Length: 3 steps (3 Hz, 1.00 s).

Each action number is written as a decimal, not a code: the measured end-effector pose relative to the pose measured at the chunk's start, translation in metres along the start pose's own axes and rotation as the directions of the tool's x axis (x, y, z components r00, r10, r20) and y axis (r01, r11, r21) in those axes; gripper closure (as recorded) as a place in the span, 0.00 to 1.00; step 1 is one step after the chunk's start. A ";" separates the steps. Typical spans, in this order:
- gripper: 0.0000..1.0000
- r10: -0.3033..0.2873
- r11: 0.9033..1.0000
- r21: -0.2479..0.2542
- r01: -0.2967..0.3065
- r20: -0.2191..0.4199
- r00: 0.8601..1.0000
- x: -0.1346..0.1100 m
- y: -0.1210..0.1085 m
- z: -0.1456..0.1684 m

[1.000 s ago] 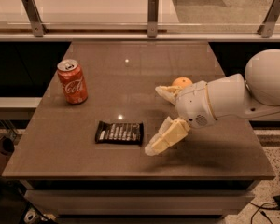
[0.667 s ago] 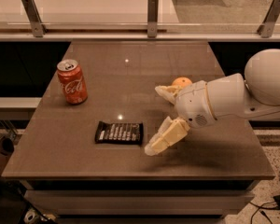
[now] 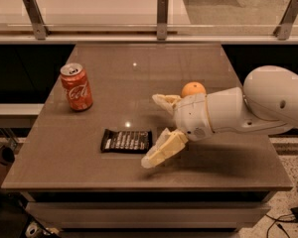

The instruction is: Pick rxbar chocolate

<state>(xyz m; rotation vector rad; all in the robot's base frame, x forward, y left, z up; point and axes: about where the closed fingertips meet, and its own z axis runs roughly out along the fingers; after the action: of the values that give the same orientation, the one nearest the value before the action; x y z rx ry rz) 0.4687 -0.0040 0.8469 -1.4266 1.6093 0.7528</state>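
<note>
You see a brown table (image 3: 129, 58) with a red soda can (image 3: 76, 87) upright at left. The orange fruit (image 3: 193, 89) sits right of centre, just behind the gripper (image 3: 161, 128), which hangs mid-table with fingers spread. Metal rail posts (image 3: 162, 17) stand beyond.

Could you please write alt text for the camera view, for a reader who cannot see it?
The robot's open pincer hovers at the right end of a black chocolate bar lying flat on a table. A red soda can stands back left; an orange sits behind the arm.
</note>
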 end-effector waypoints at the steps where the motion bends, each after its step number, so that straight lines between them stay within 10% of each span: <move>1: 0.00 -0.009 1.000 0.000 0.009 0.025 1.000 -0.001 0.009 0.011; 3: 0.00 -0.005 1.000 0.014 0.005 0.041 0.999 0.003 0.024 0.024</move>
<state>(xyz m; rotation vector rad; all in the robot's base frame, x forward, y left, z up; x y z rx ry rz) 0.4494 0.0194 0.8313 -1.3961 1.5760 0.7622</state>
